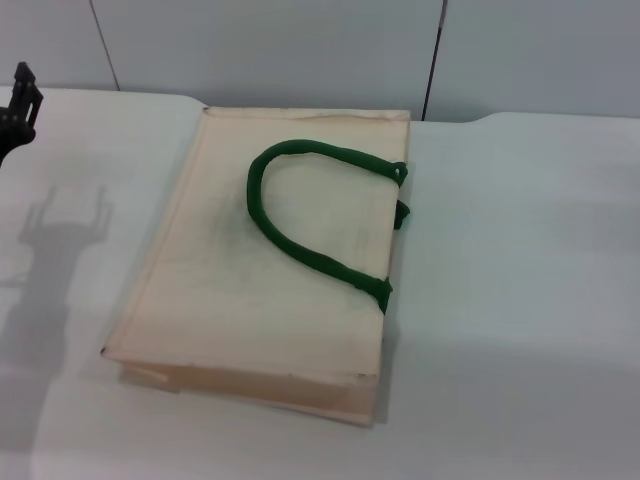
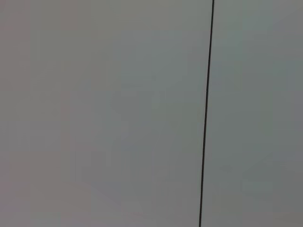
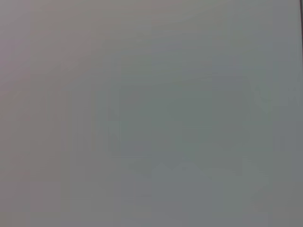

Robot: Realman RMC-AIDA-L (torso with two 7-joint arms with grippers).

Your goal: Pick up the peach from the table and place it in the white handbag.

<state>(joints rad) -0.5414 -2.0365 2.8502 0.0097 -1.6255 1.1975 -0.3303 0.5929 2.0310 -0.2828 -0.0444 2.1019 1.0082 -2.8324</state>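
Note:
The white handbag (image 1: 270, 260) lies flat on the white table, a cream cloth tote with a dark-green looped handle (image 1: 300, 215) resting on top of it. The peach is not visible in any view. My left gripper (image 1: 18, 100) shows only partly at the far left edge of the head view, raised above the table and well left of the bag. Its shadow (image 1: 65, 225) on the table shows two prongs standing apart with nothing between them. My right gripper is out of view. Both wrist views show only plain grey wall.
The white table (image 1: 520, 300) stretches to the right of the bag and in front of it. Grey wall panels (image 1: 300, 50) stand behind the table. A dark panel seam (image 2: 206, 113) runs through the left wrist view.

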